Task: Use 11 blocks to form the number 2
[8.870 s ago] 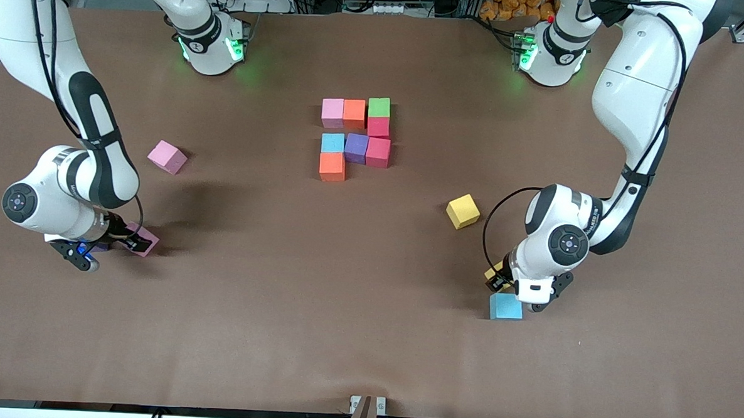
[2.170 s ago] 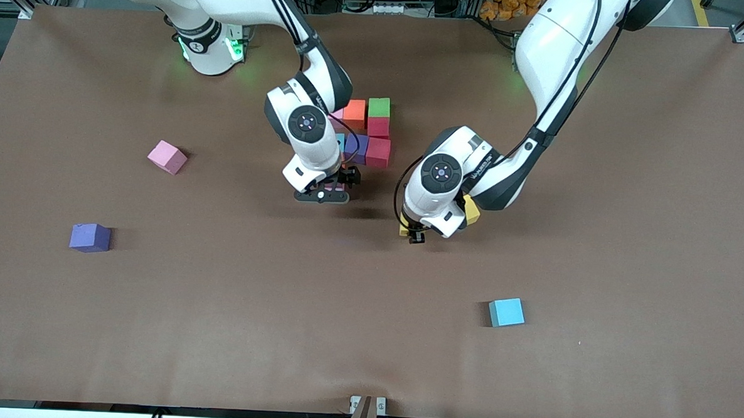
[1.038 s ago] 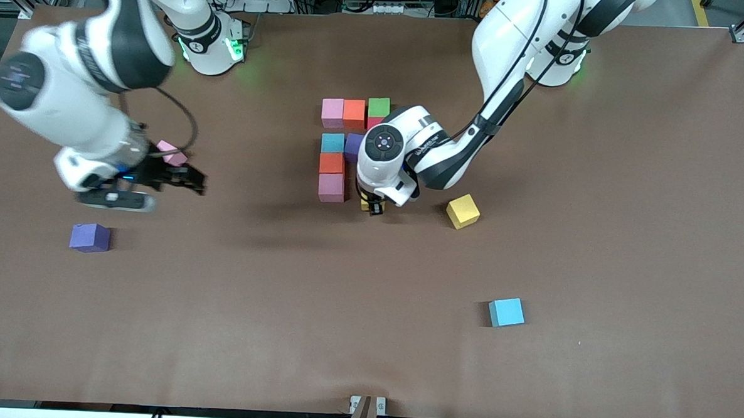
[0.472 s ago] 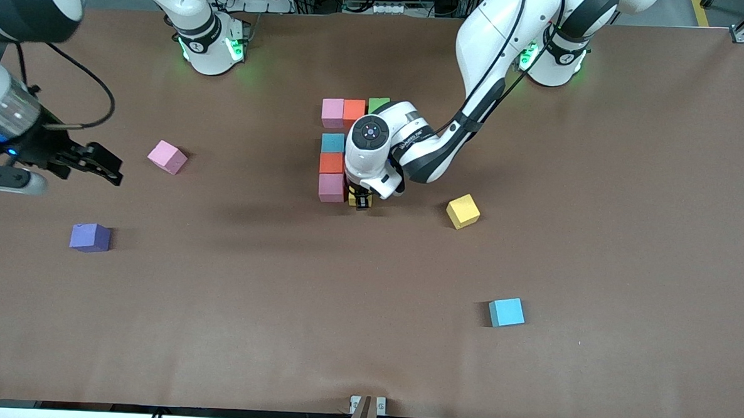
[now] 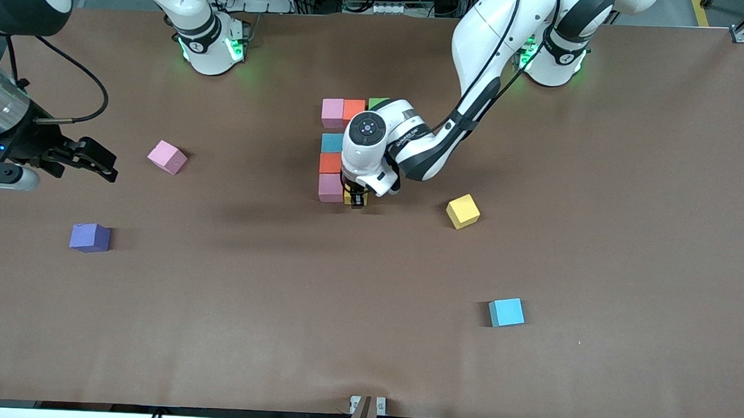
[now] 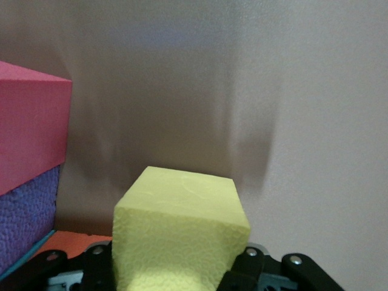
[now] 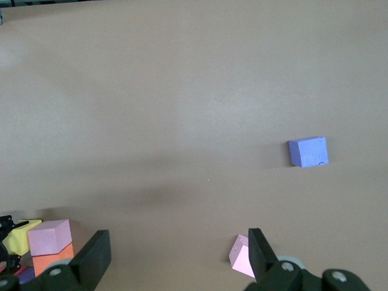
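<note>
The partial number 2 stands mid-table: pink [image 5: 333, 112], orange [image 5: 353, 107] and green [image 5: 377, 100] blocks in a row, then a column of light blue [image 5: 332, 142], orange [image 5: 330, 162] and pink [image 5: 331, 187]. The left arm covers the rest. My left gripper [image 5: 355, 199] is shut on a yellow block [image 6: 179, 236], low beside that nearer pink block. Red [image 6: 30, 133] and purple [image 6: 24, 218] blocks show in the left wrist view. My right gripper [image 5: 103, 161] hangs open and holds nothing, over the right arm's end of the table, beside a loose pink block [image 5: 167, 157].
Loose blocks lie about: a purple one [image 5: 90, 237] nearer the camera at the right arm's end, a yellow one [image 5: 463, 211] toward the left arm's end of the figure, and a light blue one [image 5: 506, 312] nearer the camera.
My left gripper has carried the yellow block in beside the nearer pink block. My right arm has swung away past the loose pink block toward its end of the table.
</note>
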Robot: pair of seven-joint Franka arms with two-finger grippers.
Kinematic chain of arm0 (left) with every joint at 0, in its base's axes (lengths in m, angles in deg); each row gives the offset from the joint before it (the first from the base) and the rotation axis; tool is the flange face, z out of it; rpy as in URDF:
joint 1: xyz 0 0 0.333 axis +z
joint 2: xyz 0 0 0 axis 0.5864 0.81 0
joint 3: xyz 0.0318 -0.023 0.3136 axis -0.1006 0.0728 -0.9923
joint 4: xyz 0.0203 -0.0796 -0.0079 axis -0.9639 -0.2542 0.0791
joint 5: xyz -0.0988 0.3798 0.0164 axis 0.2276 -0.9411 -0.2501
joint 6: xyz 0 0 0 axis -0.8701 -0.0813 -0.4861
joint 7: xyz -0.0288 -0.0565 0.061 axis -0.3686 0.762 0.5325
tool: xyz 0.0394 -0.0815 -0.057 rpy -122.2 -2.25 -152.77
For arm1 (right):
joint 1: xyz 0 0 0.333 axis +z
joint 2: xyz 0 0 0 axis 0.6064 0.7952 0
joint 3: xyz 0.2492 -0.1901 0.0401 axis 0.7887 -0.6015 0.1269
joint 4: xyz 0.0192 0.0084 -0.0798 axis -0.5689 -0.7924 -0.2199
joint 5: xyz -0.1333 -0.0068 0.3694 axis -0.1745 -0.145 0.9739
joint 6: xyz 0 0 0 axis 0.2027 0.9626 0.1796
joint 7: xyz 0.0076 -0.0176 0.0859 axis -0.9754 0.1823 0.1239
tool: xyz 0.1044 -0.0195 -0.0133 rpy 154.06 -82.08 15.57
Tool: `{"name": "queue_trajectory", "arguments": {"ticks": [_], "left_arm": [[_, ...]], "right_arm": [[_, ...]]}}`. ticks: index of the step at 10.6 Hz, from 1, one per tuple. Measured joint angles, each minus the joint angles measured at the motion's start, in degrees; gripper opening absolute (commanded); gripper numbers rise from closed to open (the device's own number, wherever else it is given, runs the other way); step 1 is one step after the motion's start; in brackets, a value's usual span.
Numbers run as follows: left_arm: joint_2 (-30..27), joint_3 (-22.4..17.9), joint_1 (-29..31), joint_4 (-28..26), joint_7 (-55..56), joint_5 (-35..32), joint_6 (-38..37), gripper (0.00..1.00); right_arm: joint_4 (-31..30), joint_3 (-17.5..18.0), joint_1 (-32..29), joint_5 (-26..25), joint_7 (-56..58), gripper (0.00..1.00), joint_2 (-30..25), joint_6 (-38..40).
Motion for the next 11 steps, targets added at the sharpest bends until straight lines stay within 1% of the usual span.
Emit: {"name": "queue_trajectory", "arguments": {"ticks": [2,5,6,11], "left_arm": [[0.07,-0.04,-0.04,0.12,0.0,0.0,0.51,0.03],[0.2,-0.27,-0.1,0.18,0.0,0.0,0.89,0.03],[0.33,-0.58,-0.17,0.18,0.0,0.0,1.12,0.03],[0.57,-1.46,-0.88,0.28,0.0,0.0,1.67,0.03]], "right_arm": [[0.49,0.02,-2.69,-0.02,0.76,1.0,-0.02,0.59],[2.24,-0.04,-10.76,0.02,7.95,1.0,-0.05,6.79],[3.18,-0.05,-12.33,0.09,9.26,1.0,-0.07,8.03],[4.29,1.8,-12.38,0.16,10.7,1.0,-0.08,9.69]]}}
